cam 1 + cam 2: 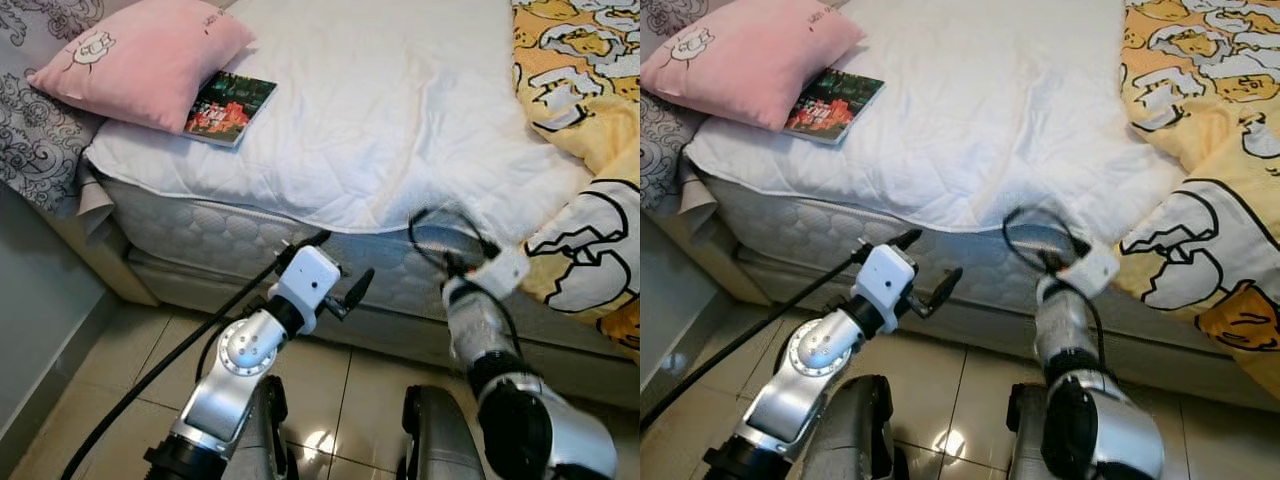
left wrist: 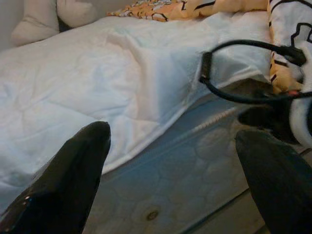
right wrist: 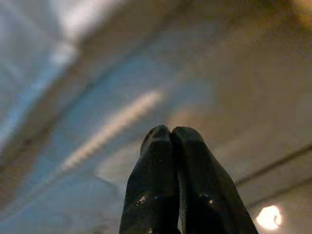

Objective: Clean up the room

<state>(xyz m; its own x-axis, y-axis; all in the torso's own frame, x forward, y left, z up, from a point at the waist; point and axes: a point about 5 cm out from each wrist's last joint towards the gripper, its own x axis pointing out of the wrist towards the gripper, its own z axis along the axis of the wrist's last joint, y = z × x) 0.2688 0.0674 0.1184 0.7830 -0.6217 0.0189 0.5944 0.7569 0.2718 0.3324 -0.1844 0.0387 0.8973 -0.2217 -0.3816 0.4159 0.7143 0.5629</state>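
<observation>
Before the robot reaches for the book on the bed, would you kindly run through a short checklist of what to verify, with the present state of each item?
1. Left gripper open: ok, its two black fingers stand wide apart, facing the mattress side.
2. Right gripper empty: ok, its fingers are pressed together with nothing between them.
3. Book exposed for a grasp: not ok, one corner is tucked under the pink pillow.
4. Book within reach: cannot tell; it lies near the bed's far left corner, well beyond both grippers.
5. Path across the white mattress cover: ok, bare between the left gripper and the book.
6. Yellow blanket out of the way: ok, it lies on the right side.
</observation>
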